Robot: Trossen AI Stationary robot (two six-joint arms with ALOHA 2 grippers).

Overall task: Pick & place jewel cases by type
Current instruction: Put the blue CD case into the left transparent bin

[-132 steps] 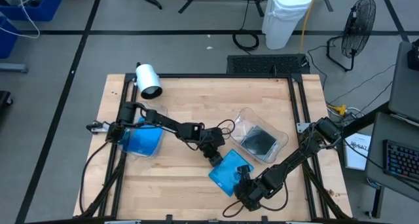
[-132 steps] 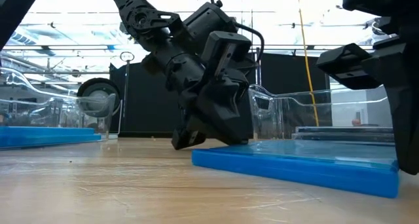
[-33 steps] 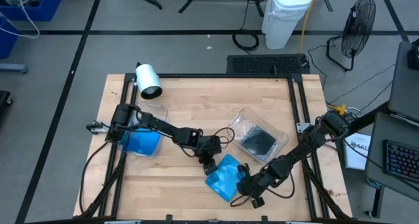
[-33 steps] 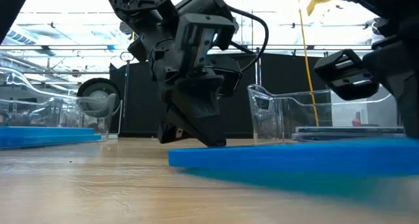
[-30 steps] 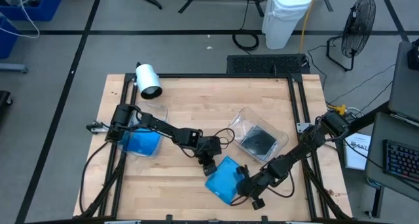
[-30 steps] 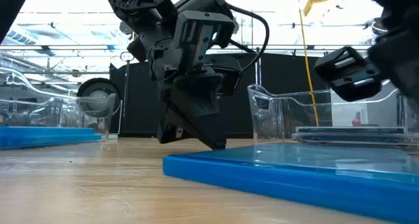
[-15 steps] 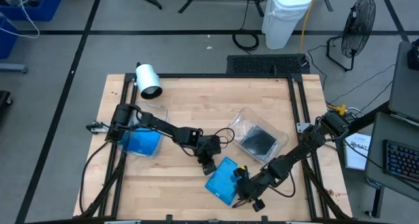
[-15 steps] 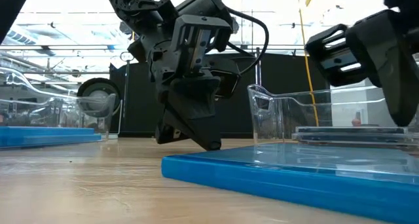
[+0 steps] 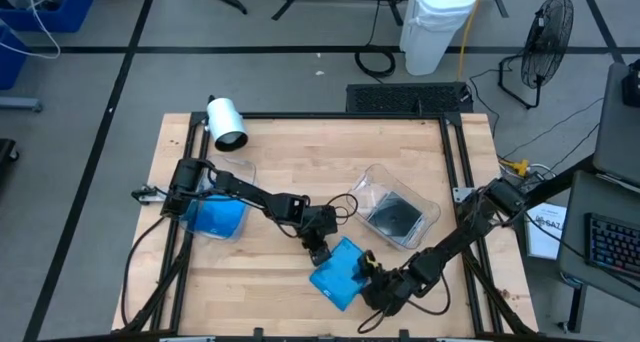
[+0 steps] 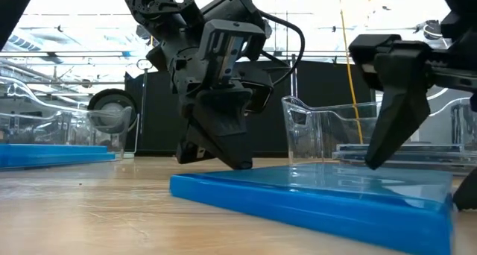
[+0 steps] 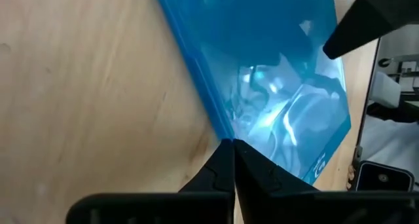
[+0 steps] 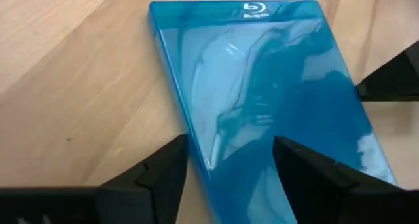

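- The right gripper (image 12: 226,160) has its two dark fingers spread wide apart, one at one edge and the other over the top of a flat, bright blue, square plastic case (image 12: 268,99); it is not squeezing the case
- In the low view the right gripper (image 10: 417,147) hangs tilted over the right end of the blue case (image 10: 313,195)
- The left gripper (image 11: 230,160) has its two dark fingers pressed tight together, with nothing between them, and their tips sit right at one edge of the blue case (image 11: 262,73)
- In the low view the left gripper (image 10: 223,147) points down, with its tip low beside the far edge of the case
- The blue case (image 9: 337,272) lies flat on the light wooden table (image 9: 290,157), near the front and about in the middle, turned at a slant
- From above, the left gripper (image 9: 318,250) is at the case's upper left edge and the right gripper (image 9: 372,279) is at its lower right side
- Behind the case and a bit to the right stands a clear plastic tub with rounded corners (image 9: 372,187), with a dark grey flat case (image 9: 394,216) lying in it
- Well apart, at the left side of the table, is another clear tub (image 9: 240,170) with more blue cases (image 9: 215,217) in it
- A white round tube-shaped thing (image 9: 226,122) sits at the back left corner of the table
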